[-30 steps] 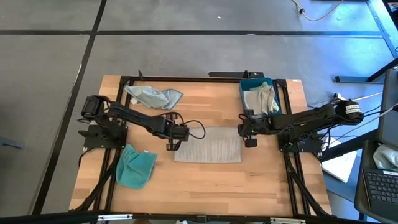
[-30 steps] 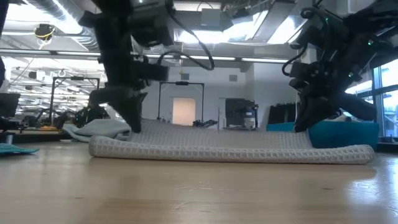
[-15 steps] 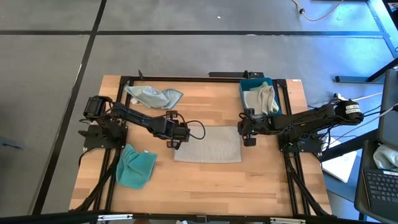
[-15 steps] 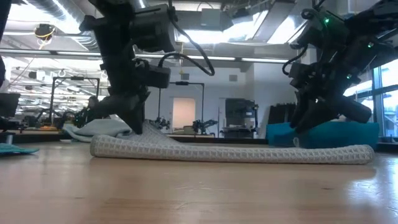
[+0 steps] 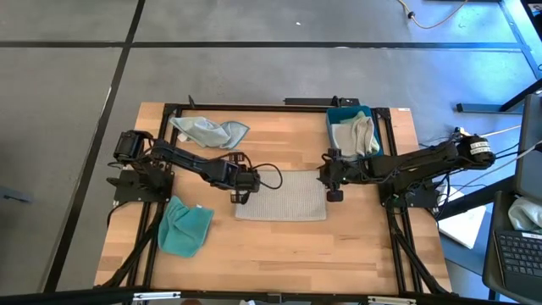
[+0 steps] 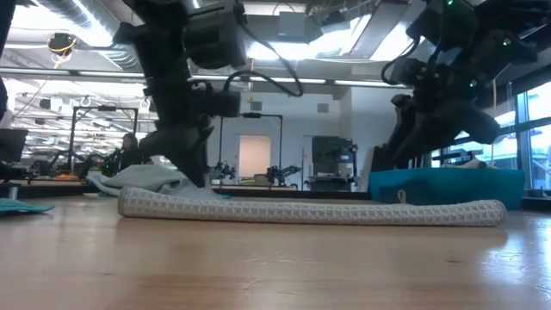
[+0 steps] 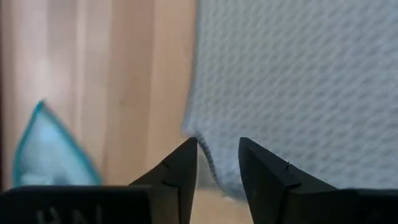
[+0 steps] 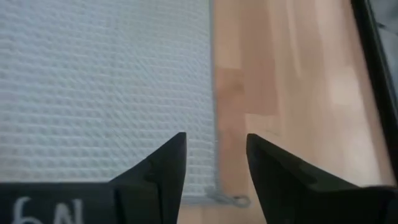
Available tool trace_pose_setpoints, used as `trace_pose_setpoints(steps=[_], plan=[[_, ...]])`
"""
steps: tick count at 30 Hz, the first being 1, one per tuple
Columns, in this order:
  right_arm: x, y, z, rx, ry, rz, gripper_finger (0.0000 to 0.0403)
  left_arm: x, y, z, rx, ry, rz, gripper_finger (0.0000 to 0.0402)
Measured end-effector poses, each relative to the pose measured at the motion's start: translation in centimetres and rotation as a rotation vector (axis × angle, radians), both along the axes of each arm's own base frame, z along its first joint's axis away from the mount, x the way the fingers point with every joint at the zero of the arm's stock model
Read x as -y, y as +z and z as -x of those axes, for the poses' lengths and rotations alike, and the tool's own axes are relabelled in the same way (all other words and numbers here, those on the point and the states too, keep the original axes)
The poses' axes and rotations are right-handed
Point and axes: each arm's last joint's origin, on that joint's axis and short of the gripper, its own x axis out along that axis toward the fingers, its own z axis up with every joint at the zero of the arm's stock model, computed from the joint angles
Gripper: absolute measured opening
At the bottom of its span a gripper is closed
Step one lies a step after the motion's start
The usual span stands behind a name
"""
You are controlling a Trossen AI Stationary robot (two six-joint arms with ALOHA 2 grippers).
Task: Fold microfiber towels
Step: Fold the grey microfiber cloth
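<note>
Now L claw (image 5: 240, 196) & R claw (image 5: 334, 194) parted, empty, over grey towel (image 5: 281, 196) edges.

Both arms low, left fingers (image 7: 183, 168) and right fingers (image 8: 168, 165) parted.

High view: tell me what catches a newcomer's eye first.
A light grey waffle towel lies flat at the table's middle, with the left claw at its left edge and the right claw at its right edge, both open. A teal towel lies crumpled at the front left, and a blue tray of towels sits at the back right.
</note>
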Motion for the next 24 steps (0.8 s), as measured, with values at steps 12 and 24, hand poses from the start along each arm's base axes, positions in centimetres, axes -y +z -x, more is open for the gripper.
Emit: trace_pose_setpoints(steps=[12, 24], plan=[[-1.2, -0.2, 0.2, -0.009, 0.014, -0.04, 0.017, -0.3, -0.1, 1.0, -0.085, 0.047, -0.064, 0.0192], [-3.6, -0.6, 0.9, -0.07, 0.124, -0.262, 0.017, -0.2, 4.7, 1.9, -0.035, 0.116, -0.205, 0.0205]])
